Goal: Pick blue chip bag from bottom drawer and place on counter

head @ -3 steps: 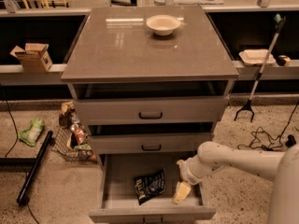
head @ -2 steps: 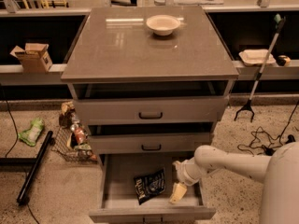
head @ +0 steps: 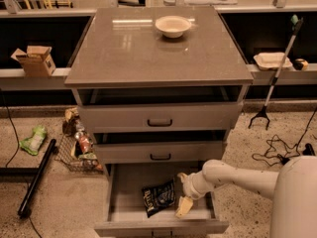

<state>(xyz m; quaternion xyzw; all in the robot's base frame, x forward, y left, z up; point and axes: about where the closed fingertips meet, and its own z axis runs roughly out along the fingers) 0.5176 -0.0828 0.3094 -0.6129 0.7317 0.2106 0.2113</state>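
Bag (head: 158,197) lies just left of my gripper (head: 184,206) in drawer (head: 130,182), long axis diagonal; grip width: fully open.

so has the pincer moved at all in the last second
Yes. The pincer has shifted slightly left inside the bottom drawer, beside the blue chip bag, which has not moved.

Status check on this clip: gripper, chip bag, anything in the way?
Gripper inside bottom drawer, beside blue chip bag. Bag lying on drawer floor. Nothing between them; bowl on counter.
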